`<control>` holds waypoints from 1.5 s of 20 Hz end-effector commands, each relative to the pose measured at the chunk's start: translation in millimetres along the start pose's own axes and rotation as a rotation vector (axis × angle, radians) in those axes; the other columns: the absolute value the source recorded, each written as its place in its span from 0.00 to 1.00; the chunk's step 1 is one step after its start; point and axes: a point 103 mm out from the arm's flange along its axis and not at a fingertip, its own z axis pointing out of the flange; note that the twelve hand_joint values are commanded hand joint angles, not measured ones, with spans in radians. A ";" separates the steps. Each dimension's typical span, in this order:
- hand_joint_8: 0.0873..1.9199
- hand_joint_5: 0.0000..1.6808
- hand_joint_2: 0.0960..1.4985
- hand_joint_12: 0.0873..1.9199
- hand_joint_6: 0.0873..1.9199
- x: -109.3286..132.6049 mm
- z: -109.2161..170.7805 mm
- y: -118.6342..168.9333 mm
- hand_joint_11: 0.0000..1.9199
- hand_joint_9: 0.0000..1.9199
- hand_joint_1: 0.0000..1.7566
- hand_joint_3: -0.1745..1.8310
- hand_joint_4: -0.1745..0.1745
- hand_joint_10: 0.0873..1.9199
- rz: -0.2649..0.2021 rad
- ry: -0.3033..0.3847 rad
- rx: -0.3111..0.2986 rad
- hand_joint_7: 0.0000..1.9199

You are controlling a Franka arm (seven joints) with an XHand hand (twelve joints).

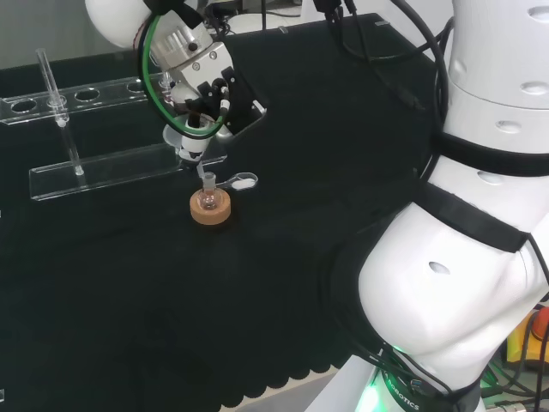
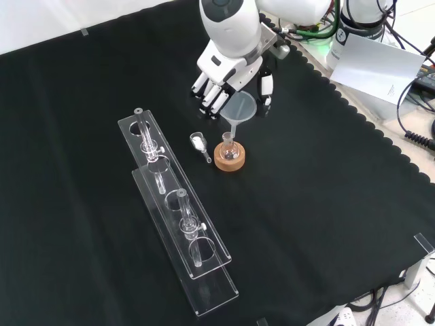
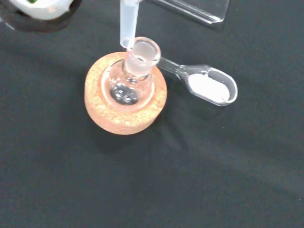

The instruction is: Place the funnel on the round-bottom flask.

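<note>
A small round-bottom flask (image 1: pixel 207 198) (image 2: pixel 228 144) (image 3: pixel 138 64) stands upright in a cork ring (image 1: pixel 210 212) (image 2: pixel 230 159) (image 3: pixel 118 114) near the middle of the cloth. Just above it hangs a clear plastic funnel (image 1: pixel 190 140) (image 2: pixel 240 107), pinched between the fingers and thumb of the hand (image 1: pixel 202 84) (image 2: pixel 224 80). In the wrist view the funnel's stem (image 3: pixel 127 23) ends at the edge of the flask's open mouth, slightly to one side of it. I cannot tell whether stem and rim touch.
A clear scoop (image 1: pixel 239 181) (image 2: pixel 199 142) (image 3: pixel 207 87) holding white powder lies on the cloth beside the cork ring. One long clear rack (image 1: pixel 103 167) (image 2: pixel 178 224) with glass tubes stands to the left in the head and front views.
</note>
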 end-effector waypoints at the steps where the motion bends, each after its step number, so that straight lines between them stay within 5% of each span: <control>1: 0.36 0.31 0.43 0.71 0.44 -4.1 -2.9 -2.1 0.13 0.37 0.45 0.35 0.37 0.33 0.012 -0.008 -0.007 0.12; 30: 0.36 0.31 0.43 0.71 0.44 -7.1 5.5 4.2 0.13 0.37 0.45 0.36 0.37 0.33 0.007 0.011 0.017 0.12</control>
